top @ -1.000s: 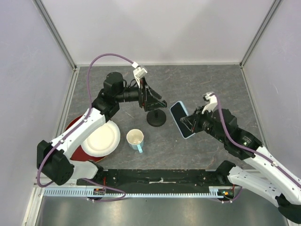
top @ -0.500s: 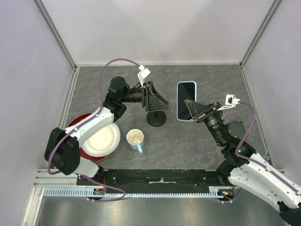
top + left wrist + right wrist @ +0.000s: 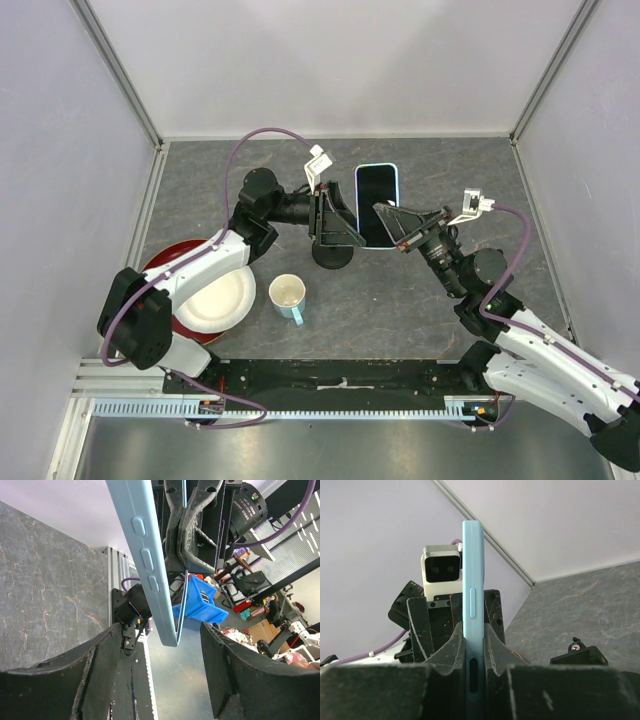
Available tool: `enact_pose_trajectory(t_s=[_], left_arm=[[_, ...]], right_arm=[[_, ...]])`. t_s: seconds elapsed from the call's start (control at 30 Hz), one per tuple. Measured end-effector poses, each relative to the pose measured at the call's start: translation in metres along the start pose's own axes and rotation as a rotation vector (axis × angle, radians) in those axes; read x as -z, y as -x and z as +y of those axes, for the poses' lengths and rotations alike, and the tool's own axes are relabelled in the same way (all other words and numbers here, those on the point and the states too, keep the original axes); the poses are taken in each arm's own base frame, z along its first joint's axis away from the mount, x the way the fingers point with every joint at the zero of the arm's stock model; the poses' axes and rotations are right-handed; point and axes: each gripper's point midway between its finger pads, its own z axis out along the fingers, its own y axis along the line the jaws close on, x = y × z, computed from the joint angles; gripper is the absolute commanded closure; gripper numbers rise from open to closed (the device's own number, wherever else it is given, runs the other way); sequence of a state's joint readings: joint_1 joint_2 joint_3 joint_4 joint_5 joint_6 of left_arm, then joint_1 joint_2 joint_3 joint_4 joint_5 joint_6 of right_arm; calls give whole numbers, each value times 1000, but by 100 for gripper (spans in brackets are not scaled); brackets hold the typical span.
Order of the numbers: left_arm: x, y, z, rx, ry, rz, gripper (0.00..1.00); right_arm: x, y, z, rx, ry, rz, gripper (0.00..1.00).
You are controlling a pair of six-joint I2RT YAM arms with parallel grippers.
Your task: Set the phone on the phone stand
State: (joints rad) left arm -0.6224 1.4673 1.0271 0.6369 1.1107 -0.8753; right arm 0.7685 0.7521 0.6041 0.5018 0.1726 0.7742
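The phone (image 3: 376, 190), black screen and light blue case edge, is held screen-up in my right gripper (image 3: 388, 224), which is shut on its lower part. In the right wrist view the phone's edge (image 3: 472, 570) stands upright between the right gripper's (image 3: 472, 630) fingers. The phone stand's round black base (image 3: 333, 256) sits just left of the phone; its post and clamp are hidden under my left gripper (image 3: 343, 222). The left gripper is open, and in its wrist view the phone's edge (image 3: 145, 555) hangs just beyond its (image 3: 161, 652) spread fingers.
A white cup (image 3: 288, 293) with a light blue handle stands in front of the stand. A white plate (image 3: 215, 293) lies on a red plate (image 3: 160, 266) at the left. Grey walls enclose the table on three sides.
My right gripper has carried the phone higher, up against the stand and the left gripper. The left gripper has shifted slightly right over the stand.
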Motion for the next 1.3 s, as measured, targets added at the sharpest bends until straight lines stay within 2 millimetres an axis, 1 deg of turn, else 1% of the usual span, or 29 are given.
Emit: enact_pose_trajectory(t_s=[0.03,0.07,0.17,0.27,0.33,0.43,0.47,0.5,0.57,0.67,0.7,0.73,0.77,0.83,0.9,0.97,1.07,1.2,1.3], left_arm=[[0,0,0,-1,-1,0,29],[0,0,0,-1,-1,0,21],[2,1,0,-4,0,0,10],[9,7,1,-14,17,-21,10],[15,12,-1,-33,32,-47,12],[23,21,-5,-66,40,-88,20],[24,22,-7,-74,35,-100,26],[24,23,-9,-77,28,-108,27],[24,23,-11,-75,15,-118,27],[25,24,-16,-84,-4,-128,22],[25,25,-17,-88,-8,-129,23],[25,25,-18,-92,-12,-128,28],[25,25,-18,-94,-13,-128,39],[25,23,-16,-79,-5,-120,44],[26,20,-11,-64,10,-109,44],[26,18,-11,-67,9,-97,41],[26,17,-12,-71,4,-89,40],[26,19,-15,-90,-7,-93,45],[25,20,-22,-118,-31,-91,48]], right_arm=[[0,-1,1,0,5,5,100],[0,-2,1,1,9,10,100],[2,-4,1,13,9,25,100],[9,-8,-1,38,0,55,100],[15,-8,3,48,17,74,100],[20,-8,13,49,64,91,100],[21,-10,16,47,85,103,100],[22,-13,18,46,99,114,100],[23,-21,17,43,114,139,100],[23,-38,10,42,117,193,100],[22,-44,8,43,114,214,100],[21,-49,6,46,116,235,100],[21,-56,4,52,117,261,100],[22,-66,0,60,114,301,100],[25,-68,0,76,119,322,100],[28,-69,0,92,121,335,100],[33,-66,0,112,121,335,100],[33,-62,6,114,142,319,100],[33,-64,7,112,154,329,100]])
